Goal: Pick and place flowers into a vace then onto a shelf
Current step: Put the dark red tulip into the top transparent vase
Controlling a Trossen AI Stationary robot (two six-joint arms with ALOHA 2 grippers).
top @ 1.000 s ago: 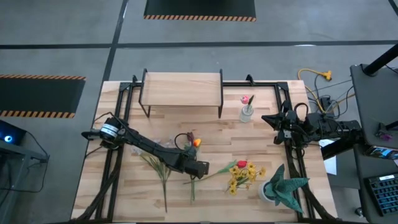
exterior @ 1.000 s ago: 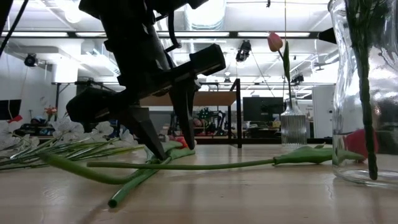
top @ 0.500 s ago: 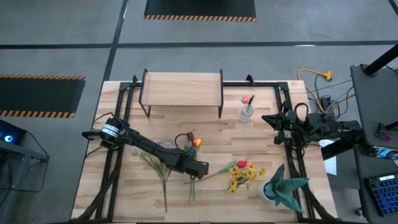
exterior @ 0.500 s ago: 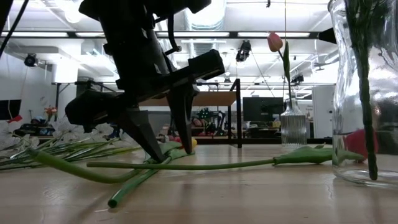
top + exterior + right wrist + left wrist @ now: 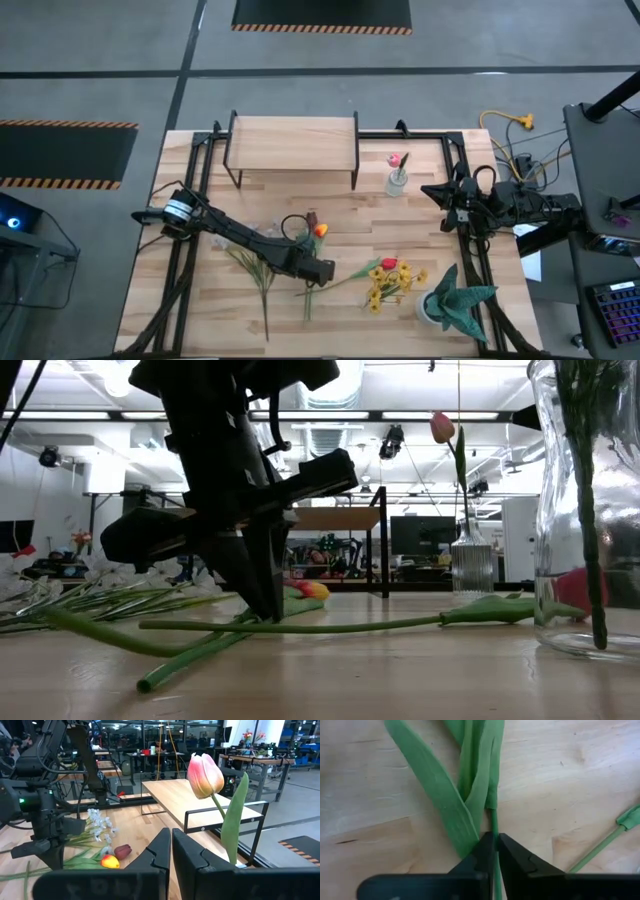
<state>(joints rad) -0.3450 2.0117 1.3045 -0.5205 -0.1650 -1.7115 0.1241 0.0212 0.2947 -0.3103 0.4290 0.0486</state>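
My left jaws (image 5: 318,272) sit low at about 6 o'clock on the tabletop (image 5: 200,310), pinching a thin green stem (image 5: 493,822) just below its leaves; this is the yellow-orange tulip (image 5: 319,230), head lying toward 12 o'clock from the grip. Risk: the pinch is on a narrow stem partway up, so on lift the stem can slip out, or bend and snap from the bloom's weight. A broad leaf (image 5: 435,795) lies against my fingertip; it may get caught and tear. Other flowers (image 5: 255,270) lie tangled at 9 o'clock of my jaws, so dragging could pull them along. Maroon tulip (image 5: 311,216) rests just beside the orange head and may roll with it. At 3 o'clock of me lie a red tulip (image 5: 389,264) and a yellow sprig (image 5: 381,287), with a long stem (image 5: 300,626) crossing near my grip. The vase (image 5: 397,182) with a pink tulip (image 5: 394,159) stands at 1 o'clock; the shelf (image 5: 292,139) at 12 o'clock. The potted plant (image 5: 455,300) is at 4 o'clock. My right jaws (image 5: 428,190) wait pressed together beside the vase, possibly crowding the approach.
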